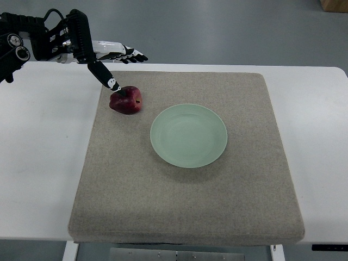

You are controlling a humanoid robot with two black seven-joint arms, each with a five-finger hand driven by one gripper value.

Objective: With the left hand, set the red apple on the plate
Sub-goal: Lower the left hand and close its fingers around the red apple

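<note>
1. Toward the far left corner of the tabletop [38,163], the left hand [111,60] reaches in from the picture's left edge, above the far edge of the mat [185,212].
2. Hand state: the fingers are spread and grip nothing. One dark finger [103,73] angles down toward the apple [126,100], and its tip meets the top of the fruit or lies just over it; which of the two cannot be told. The remaining fingers [130,54] extend flat toward the right, over the far edge of the tabletop.
3. Apple position: the red apple lies on the grey mat near the mat's far left corner, stem end turned up and to the right.
4. Plate position: the pale green plate [188,136] sits around the middle of the mat, to the right of the apple and nearer the front edge. Apple and plate are near but apart.
5. Mat position: the mat covers the centre of the white tabletop, reaching to its front edge.
</note>
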